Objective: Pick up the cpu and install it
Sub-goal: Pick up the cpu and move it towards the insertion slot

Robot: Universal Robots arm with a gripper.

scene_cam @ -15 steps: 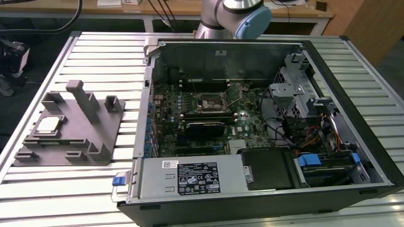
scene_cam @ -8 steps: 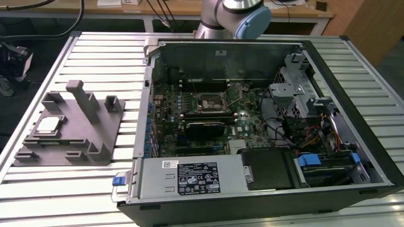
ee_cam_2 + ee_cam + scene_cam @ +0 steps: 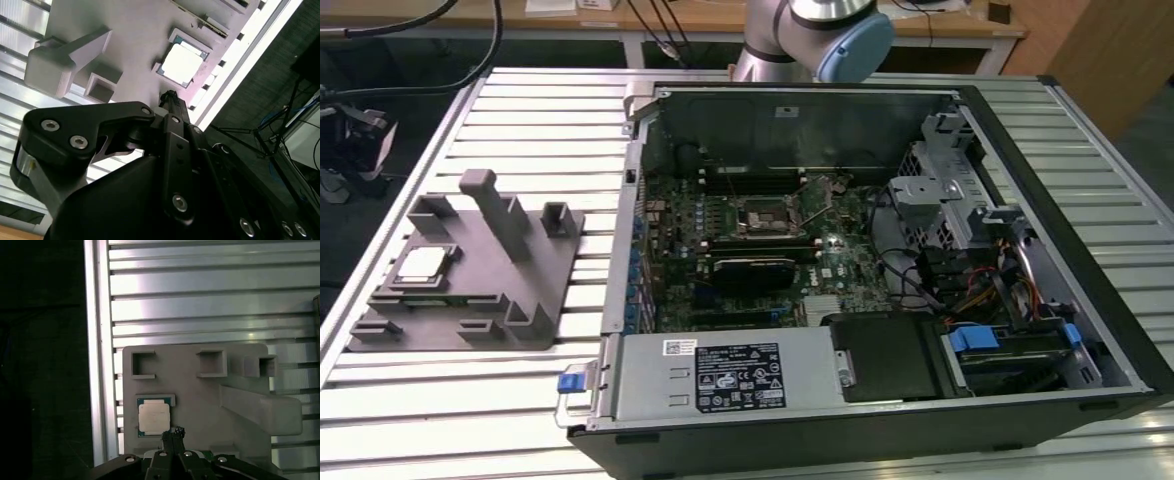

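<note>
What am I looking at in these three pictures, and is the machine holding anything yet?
This is one robot arm working at a slatted metal table. The exterior view looks down on it from off the arm: an open computer case and, to the exterior view's left, a grey holder with the cpu lying in a recess. Both wrist views ride on the arm and look past the gripper at that cpu. The fingers are shut and hold nothing; they point at the holder beside the cpu.
</note>
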